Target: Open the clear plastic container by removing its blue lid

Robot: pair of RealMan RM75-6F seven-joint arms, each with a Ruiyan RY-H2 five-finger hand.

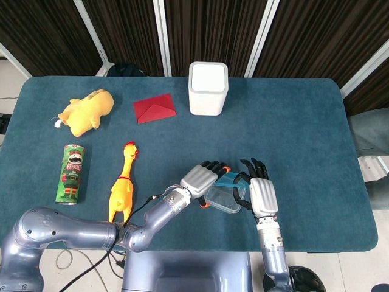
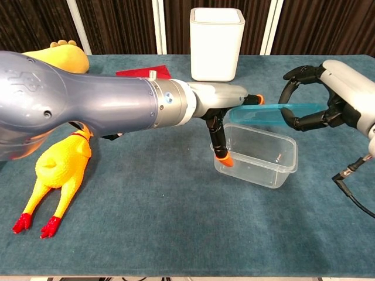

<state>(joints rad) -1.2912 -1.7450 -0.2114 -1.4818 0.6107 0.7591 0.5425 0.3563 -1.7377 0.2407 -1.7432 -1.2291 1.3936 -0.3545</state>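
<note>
white bin [image 1: 208, 88], red envelope [image 1: 155, 109], rubber chicken [image 1: 123, 185], chips can [image 1: 71, 173]

1. My left arm [image 2: 76, 111] is glossy blue-grey metal, bulbous, ending in a white cuff.
2. My left hand [image 2: 225, 114] is silver, with black fingers [image 2: 218, 140] tipped orange.
3. My right hand [image 2: 334, 96] is white-backed with black fingers; a black cable [image 2: 351, 187] trails from its wrist.

clear glossy plastic container [image 2: 258, 157], matt cloth table [image 2: 176, 222]

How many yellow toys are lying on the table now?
2. The yellow plush toy lies at the far left, and the rubber chicken lies nearer the robot, right of the green chips can. None seems hidden.
</note>
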